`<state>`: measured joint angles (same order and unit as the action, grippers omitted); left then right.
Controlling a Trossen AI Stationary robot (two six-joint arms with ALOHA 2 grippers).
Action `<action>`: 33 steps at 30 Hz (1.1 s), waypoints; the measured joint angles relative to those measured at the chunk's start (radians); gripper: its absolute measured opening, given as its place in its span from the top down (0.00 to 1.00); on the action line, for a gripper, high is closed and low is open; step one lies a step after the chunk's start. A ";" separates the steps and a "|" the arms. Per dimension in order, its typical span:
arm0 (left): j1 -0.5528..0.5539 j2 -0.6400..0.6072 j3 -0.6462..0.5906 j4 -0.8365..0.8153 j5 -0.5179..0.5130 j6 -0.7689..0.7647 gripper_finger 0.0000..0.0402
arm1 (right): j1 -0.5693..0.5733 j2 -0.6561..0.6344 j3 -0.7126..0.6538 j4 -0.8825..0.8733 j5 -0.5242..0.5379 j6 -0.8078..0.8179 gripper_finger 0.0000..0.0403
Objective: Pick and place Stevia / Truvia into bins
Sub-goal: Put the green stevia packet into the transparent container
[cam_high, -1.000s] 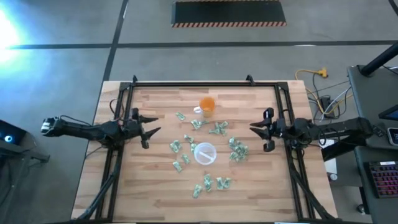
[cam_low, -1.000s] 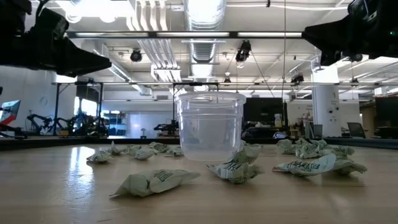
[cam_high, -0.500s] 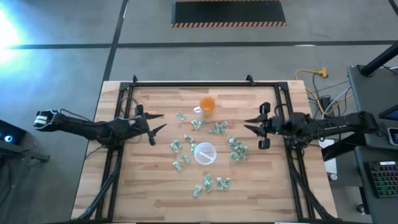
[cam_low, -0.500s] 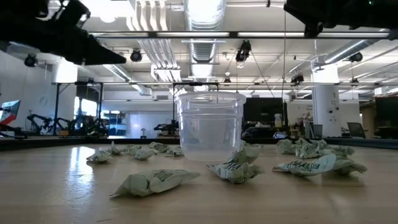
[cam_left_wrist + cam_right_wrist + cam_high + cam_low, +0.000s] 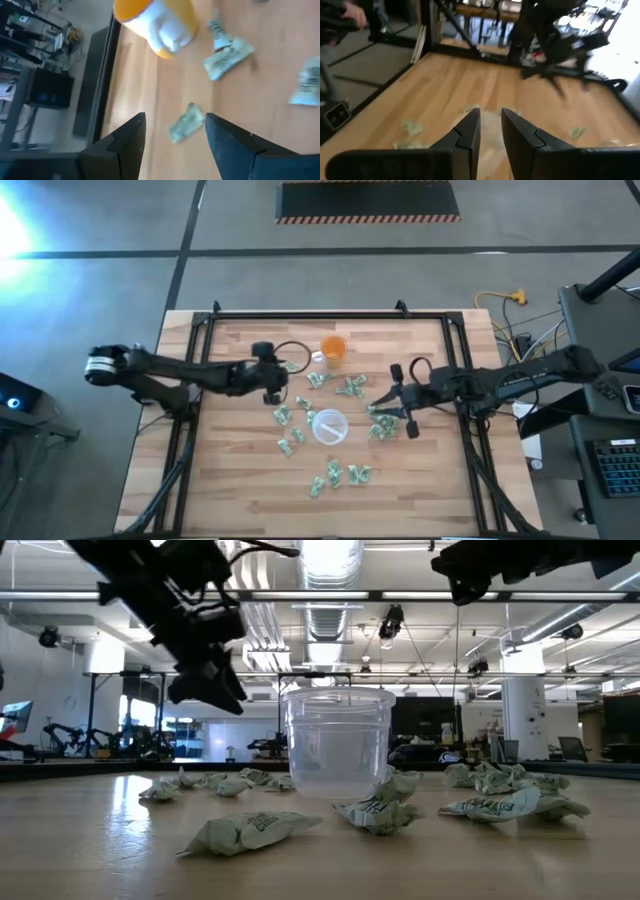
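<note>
Hovering over the wooden desk (image 5: 230, 480), left of centre: dark left gripper (image 5: 281, 369), fingers spread, framing one pale green paper sachet (image 5: 186, 122) near the orange translucent cup (image 5: 333, 348). Reaching in from the right edge: dark right gripper (image 5: 385, 406), fingers narrowly parted, holding nothing, above sachets beside the small round clear plastic cup (image 5: 329, 426) sitting mid-desk. Lying scattered around that cup: remaining sachets. Staying bare: front corners and left side.

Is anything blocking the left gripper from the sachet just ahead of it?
Nothing visible. In the left wrist view the left gripper is open, with a single sachet on bare wood ahead of it. The orange cup stands farther on, clear of that sachet.
</note>
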<state>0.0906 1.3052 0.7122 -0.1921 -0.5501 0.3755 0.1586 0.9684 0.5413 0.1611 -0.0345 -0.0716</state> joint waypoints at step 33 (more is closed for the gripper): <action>0.407 0.389 0.194 -0.111 0.516 0.165 0.53 | 0.114 0.384 0.006 0.135 0.011 0.147 0.72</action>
<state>0.4977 1.6942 0.9067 -0.3027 -0.0341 0.5407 0.2729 1.3525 0.5476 0.2961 -0.0238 0.0757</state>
